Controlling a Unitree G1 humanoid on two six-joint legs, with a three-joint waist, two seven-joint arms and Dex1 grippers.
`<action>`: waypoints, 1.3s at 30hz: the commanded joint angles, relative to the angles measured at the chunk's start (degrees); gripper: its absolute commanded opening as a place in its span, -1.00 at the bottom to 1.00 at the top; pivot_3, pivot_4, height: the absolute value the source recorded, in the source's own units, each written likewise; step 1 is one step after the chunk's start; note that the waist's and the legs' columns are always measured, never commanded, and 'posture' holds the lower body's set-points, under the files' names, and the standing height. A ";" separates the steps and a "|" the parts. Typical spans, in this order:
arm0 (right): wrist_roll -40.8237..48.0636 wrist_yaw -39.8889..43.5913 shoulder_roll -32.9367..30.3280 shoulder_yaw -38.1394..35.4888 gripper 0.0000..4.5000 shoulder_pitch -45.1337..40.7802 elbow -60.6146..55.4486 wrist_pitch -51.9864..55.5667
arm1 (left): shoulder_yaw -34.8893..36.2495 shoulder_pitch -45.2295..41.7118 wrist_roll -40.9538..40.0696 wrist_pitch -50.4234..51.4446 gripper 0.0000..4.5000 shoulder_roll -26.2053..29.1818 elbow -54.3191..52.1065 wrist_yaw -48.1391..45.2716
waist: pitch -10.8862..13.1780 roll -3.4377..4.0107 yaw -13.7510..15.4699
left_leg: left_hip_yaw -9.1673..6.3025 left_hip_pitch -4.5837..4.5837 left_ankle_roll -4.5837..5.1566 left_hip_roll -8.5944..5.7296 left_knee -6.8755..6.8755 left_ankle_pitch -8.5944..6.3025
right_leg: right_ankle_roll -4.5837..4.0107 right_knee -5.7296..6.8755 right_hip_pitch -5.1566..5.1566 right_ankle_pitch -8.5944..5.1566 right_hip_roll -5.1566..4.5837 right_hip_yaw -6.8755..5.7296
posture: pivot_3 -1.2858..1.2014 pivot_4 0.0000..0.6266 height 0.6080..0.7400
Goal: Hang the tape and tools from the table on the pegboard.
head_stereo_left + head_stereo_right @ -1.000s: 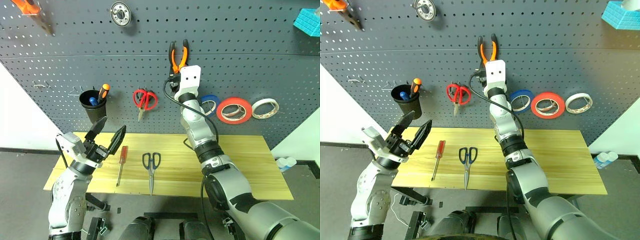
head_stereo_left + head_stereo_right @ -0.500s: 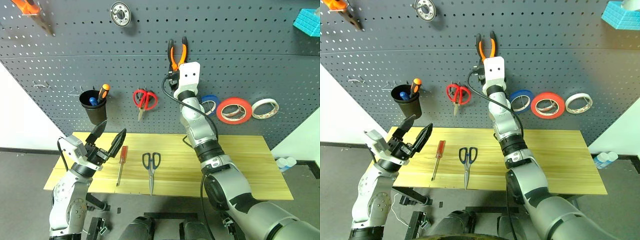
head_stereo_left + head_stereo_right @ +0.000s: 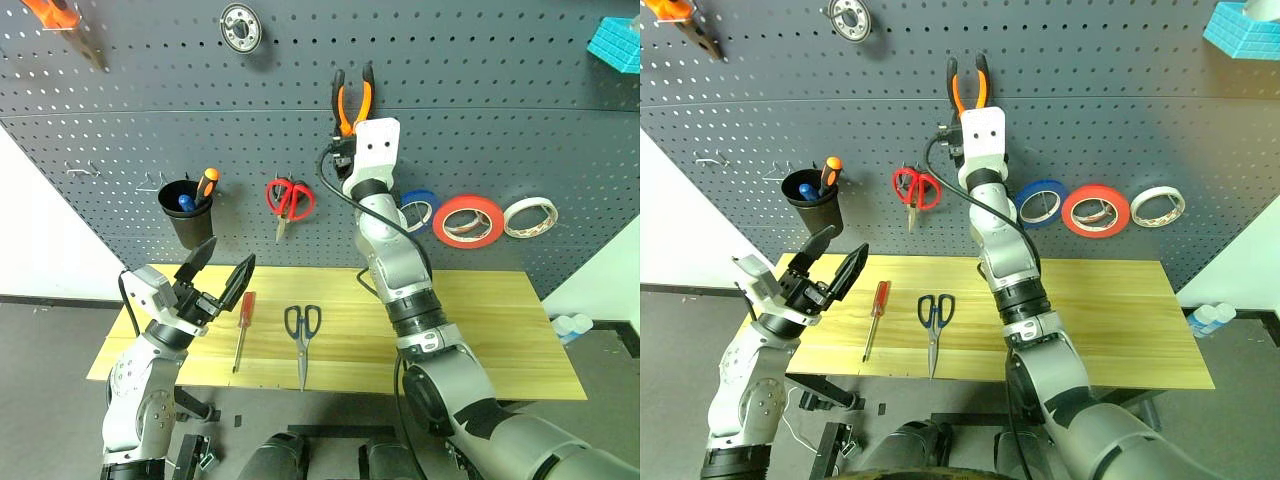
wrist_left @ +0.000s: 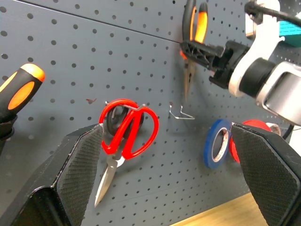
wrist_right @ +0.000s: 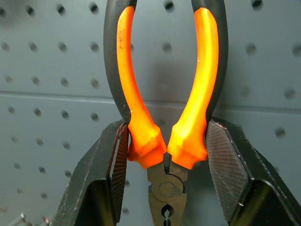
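The right gripper (image 5: 165,155) clamps the pliers (image 3: 352,98) near the pivot, handles up against the pegboard (image 3: 480,60), ready for hooking. The left gripper (image 3: 218,272) stands wide open and empty above the table (image 3: 500,320), near the screwdriver (image 3: 241,330) and scissors (image 3: 302,335).

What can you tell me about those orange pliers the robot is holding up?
The pliers are small, with curved orange handles edged in black and a grey metal joint and jaws below. The right gripper clamps both handles near the joint, handles pointing up, against the dark grey pegboard. They are in the air, above the bare hook.
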 commanded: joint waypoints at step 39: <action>-0.13 -0.57 2.07 0.60 -0.06 -0.69 4.37 -7.51 | 1.18 2.19 -1.83 1.38 1.00 2.54 -6.08 1.43 | 0.01 0.00 0.30 | 0.00 0.00 0.01 0.00 -0.03 0.00 | 0.00 0.00 0.00 0.00 0.00 0.00 | 0.12 -0.81 0.67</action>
